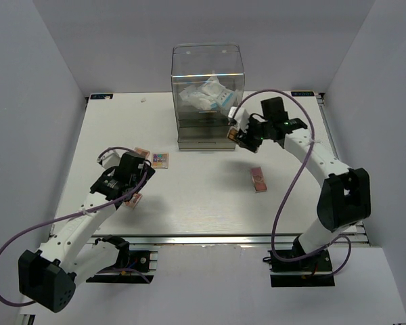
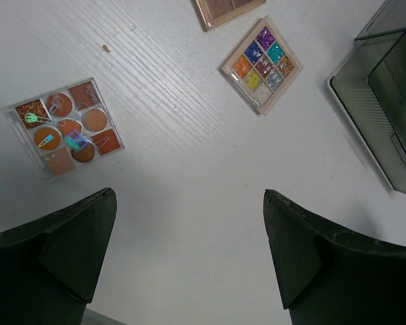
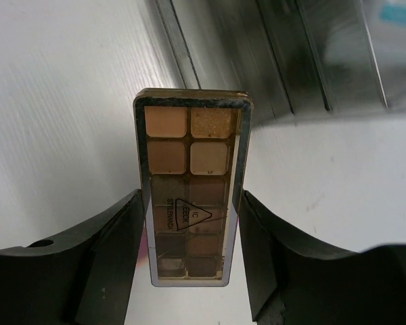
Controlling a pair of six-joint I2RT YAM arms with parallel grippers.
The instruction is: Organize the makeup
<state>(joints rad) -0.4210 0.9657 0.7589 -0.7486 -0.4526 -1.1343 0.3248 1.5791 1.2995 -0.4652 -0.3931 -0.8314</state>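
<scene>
Right gripper [image 3: 193, 203] jaws are clamping a slim beige-pan palette [image 3: 189, 142] — left gripper [image 2: 189, 196] gaping wide; clear box [image 1: 208, 57] holding a white-blue packet [image 1: 206, 97].

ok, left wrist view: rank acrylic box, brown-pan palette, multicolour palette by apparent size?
1. acrylic box, largest even cropped.
2. brown-pan palette.
3. multicolour palette, slightly smaller; nearness may explain it, so 2 and 3 are unsure.

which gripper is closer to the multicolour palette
Left. The left gripper hovers open just short of the multicolour palette; the right gripper is across the table by the clear box, holding a tan palette.
</scene>
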